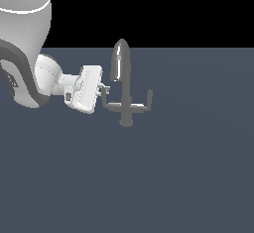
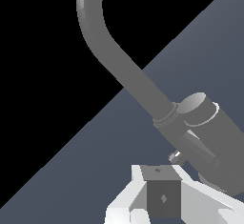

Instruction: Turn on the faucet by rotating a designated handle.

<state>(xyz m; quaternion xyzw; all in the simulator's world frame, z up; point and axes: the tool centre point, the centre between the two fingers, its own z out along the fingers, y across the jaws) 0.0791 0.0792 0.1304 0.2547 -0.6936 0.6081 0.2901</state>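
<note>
The faucet [image 1: 126, 109] stands on the dark floor, its tall arched spout [image 1: 120, 61] drooping toward the exterior view's left. On that same side is the handle [image 1: 110, 105], a thin L-shaped arm with an upturned end. My gripper [image 1: 104, 90] comes in from the exterior view's left and sits at that upturned end, touching it or just short of it. Its fingers look pressed together with nothing between them. In the wrist view the spout [image 2: 119, 66] curves up from the faucet body [image 2: 209, 123], just beyond my fingertips [image 2: 162, 189].
The matching opposite arm [image 1: 148, 99] sticks out on the exterior view's right of the faucet. The robot's white arm [image 1: 30, 53] fills the exterior view's upper left. A flat grey-blue floor [image 1: 188, 177] surrounds the faucet.
</note>
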